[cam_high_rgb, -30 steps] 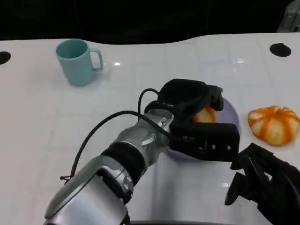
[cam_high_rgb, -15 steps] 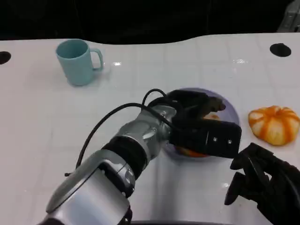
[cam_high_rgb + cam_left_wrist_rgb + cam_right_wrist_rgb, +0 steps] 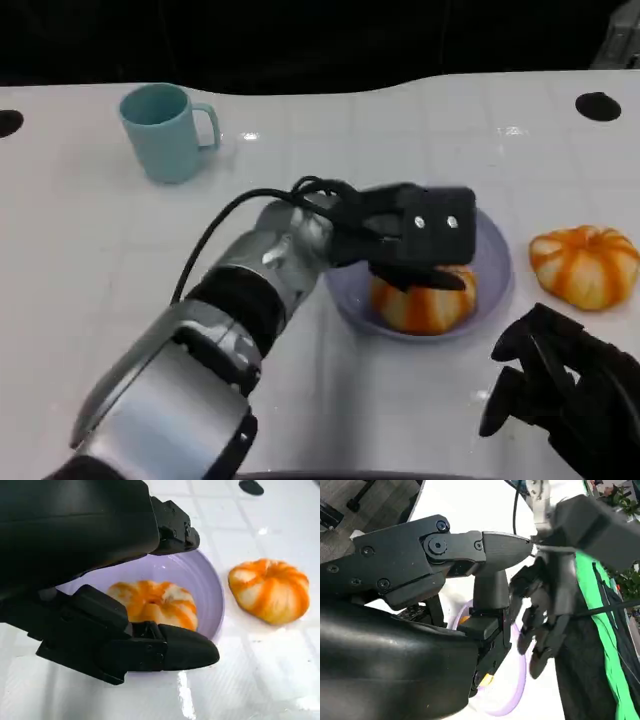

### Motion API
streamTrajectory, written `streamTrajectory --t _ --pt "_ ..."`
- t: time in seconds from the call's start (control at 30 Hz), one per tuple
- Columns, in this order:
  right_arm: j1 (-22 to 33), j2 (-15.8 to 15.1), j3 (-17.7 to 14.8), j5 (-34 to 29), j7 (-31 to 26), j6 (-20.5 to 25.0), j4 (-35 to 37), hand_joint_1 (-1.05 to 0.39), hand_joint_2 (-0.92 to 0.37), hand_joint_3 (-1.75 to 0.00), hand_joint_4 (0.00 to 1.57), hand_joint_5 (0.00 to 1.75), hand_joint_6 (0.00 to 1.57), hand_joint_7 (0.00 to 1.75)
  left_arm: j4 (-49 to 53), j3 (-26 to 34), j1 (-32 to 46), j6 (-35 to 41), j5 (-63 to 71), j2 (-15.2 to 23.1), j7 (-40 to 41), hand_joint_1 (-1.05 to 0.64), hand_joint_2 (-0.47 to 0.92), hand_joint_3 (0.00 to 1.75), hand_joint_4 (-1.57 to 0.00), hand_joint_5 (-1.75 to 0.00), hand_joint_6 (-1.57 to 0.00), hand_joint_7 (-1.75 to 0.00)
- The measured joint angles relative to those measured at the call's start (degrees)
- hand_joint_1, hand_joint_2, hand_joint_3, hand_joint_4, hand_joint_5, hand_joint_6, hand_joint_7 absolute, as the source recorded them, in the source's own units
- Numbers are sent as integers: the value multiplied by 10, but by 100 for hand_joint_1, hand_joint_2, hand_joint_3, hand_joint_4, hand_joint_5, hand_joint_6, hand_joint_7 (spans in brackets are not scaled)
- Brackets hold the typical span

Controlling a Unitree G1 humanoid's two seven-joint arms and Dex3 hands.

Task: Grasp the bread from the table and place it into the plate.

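Left hand (image 3: 415, 240) sits directly over the bread (image 3: 424, 297), w/ the bread just under its fingers and already lying in the purple plate (image 3: 495, 262). In the left wrist view the fingers (image 3: 175, 650) look spread, one above the bread (image 3: 152, 604) and one below, and no squeeze shows; so I judge it open, holding nothing, though contact at the top of the bread is hidden by the hand itself. Bread is round, no real long axis, so the lift-off direction matters more than orientation: straight up and back along the arm looks free. Plate rim (image 3: 215, 597) curves just beyond the fingertips.

Right hand (image 3: 560, 395) is nearer the robot, low and to the side of the plate, fingers curled in w/ nothing in them. Well apart from the plate, not in the way.

Beyond the left hand, to its right side: a second bread (image 3: 585, 265) on the bare table (image 3: 330, 150), near the plate but not touching. It's closer to the left hand than the right.

Far off the other way: teal mug (image 3: 165, 130), upright, well clear.
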Motion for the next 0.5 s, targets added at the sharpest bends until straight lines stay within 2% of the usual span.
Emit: streamTrajectory --t 0.07,0.13,0.23,0.37,0.5 --pt "-1 0 0 0 -1 0 0 -44 -92 -39 63 175 48 163 -8 9 0 -2 -11 6 -8 -93 92 51 -10 -4 -16 -4" --pt "-2 0 0 0 -1 1 0 -44 -92 -39 63 175 48 162 -16 18 4 -2 -25 8 -19 -86 92 50 -13 -6 -17 -4" --pt "-3 1 -1 2 -4 4 0 -43 -92 -39 63 175 47 162 -61 73 40 -16 -100 21 -72 -84 92 49 -17 -9 -19 -5" --pt "-4 2 -2 2 -5 4 1 -43 -92 -39 63 175 47 162 -128 121 98 -14 -167 43 -105 -79 92 46 -23 -13 -25 -7" --pt "-4 4 -1 2 -6 4 1 -43 -92 -39 63 175 47 162 -174 135 143 2 -197 53 -111 -77 92 44 -27 -17 -28 -8"
